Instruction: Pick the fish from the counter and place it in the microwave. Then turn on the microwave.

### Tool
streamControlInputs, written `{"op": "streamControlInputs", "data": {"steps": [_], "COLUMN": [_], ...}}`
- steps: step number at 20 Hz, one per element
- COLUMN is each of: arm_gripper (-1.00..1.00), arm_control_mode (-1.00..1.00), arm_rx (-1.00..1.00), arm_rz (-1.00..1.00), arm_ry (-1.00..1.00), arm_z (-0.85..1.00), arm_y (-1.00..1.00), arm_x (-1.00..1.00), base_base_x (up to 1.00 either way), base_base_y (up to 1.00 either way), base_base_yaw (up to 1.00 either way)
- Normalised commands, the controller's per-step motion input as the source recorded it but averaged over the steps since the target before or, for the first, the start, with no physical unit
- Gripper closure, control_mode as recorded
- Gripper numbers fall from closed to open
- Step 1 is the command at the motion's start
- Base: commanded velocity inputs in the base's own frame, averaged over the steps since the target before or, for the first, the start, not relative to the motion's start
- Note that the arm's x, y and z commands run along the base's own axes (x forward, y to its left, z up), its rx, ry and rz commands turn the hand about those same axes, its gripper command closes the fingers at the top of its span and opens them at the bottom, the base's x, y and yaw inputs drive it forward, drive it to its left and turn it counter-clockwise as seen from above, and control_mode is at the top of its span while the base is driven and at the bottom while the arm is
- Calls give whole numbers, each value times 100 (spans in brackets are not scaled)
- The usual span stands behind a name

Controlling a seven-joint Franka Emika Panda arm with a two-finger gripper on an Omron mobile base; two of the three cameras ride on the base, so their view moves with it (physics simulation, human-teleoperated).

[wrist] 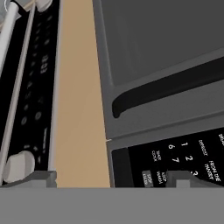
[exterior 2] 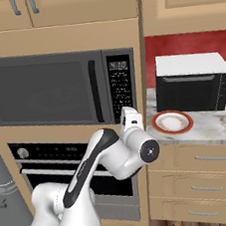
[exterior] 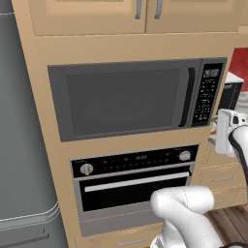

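While the wide dark grey built-in microwave point(exterior: 131, 99) sits shut above the black oven with round knobs point(exterior: 135, 181), the white arm reaches toward its lower right corner.

Right base view: red-rimmed white plate point(exterior 2: 172, 122) and a black-and-white countertop oven point(exterior 2: 192, 82) on the marbled surface point(exterior 2: 221, 124); fish not discernible.

Hand view: claw point(wrist: 111, 178) spread wide, empty, facing the black vertical door handle point(wrist: 170, 85) and black button panel point(wrist: 183, 159), likely lining up on the closed door, which bars loading.

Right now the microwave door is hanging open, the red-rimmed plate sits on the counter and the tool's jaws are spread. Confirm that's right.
One part is wrong: the microwave door is shut, flush with its frame, as both base views show. The rest holds: the red-rimmed plate sits on the counter, and in the hand view the tool has its jaws spread wide with nothing between them.
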Motion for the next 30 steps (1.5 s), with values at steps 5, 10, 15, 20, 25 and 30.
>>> {"op": "streamControlInputs", "data": {"steps": [5,10,15,20,25,30], "arm_gripper": [-100,-100,-100,-100,-100,-100], "arm_control_mode": [-100,-100,-100,-100,-100,-100], "arm_rx": [-3,-1,0,0,0,0], "arm_rz": [0,0,0,-1,0,0], "arm_ry": [0,-1,0,0,-1,0], "arm_z": [-8,-1,-1,-4,-5,-9], "arm_y": [0,-1,-8,-10,-2,0], "arm_x": [8,15,9,6,9,7], "base_base_x": [0,0,0,0,0,0], "base_base_y": [0,0,0,0,0,0], "base_base_yaw": [0,0,0,0,0,0]}}
